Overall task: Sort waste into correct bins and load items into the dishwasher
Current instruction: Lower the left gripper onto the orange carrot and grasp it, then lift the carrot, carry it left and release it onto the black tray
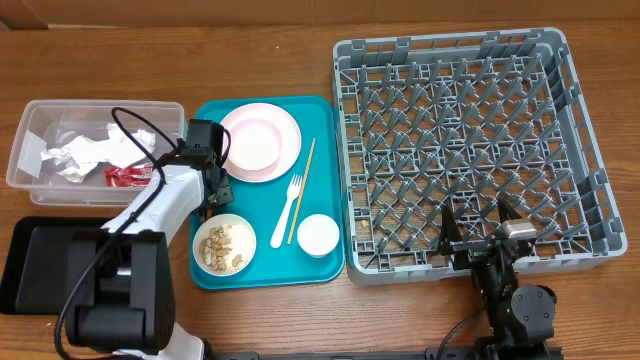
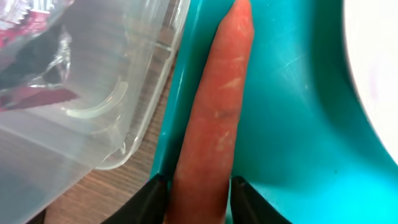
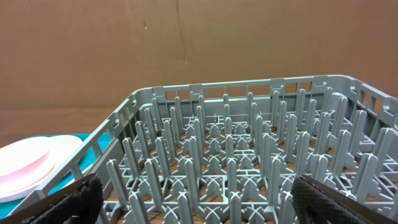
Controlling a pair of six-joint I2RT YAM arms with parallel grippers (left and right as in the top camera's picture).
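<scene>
2 sorts of waste already sit in the clear plastic tub (image 1: 95, 103) by the table's far left corner: crumpled white paper napkins (image 1: 85, 153), soft and creased, and a shiny red snack wrapper (image 1: 125, 176). That looks like the only part finished.

The left gripper (image 2: 199, 199) is part open around the blunt end of a small orange carrot (image 2: 214, 118), not yet closed on it. It is a tapered, matte root with faint pale scuffs, and it lies along the left edge of the teal serving tray (image 2: 292, 124), just beside the tub's rounded, see-through wall.

Left on the tray are a smooth pale pink plate (image 1: 258, 140) at its far edge, a white plastic fork (image 1: 288, 210) and thin wooden chopsticks (image 1: 303, 188) near the middle, a small white cup (image 1: 318, 234) at the near right corner, and 1 white bowl (image 1: 224, 246) of lumpy beige scraps at the near left corner.

The shallow black tray (image 1: 30, 265), at the table's near left corner, shows nothing in it. The grey plastic dish rack (image 1: 342, 160), a stiff lattice with rows of upright pegs, holds 0 items. The right gripper (image 1: 477, 222) hangs over the rack's near edge, jaws spread wide and holding nothing.

By my reckoning most of the job is ahead.
</scene>
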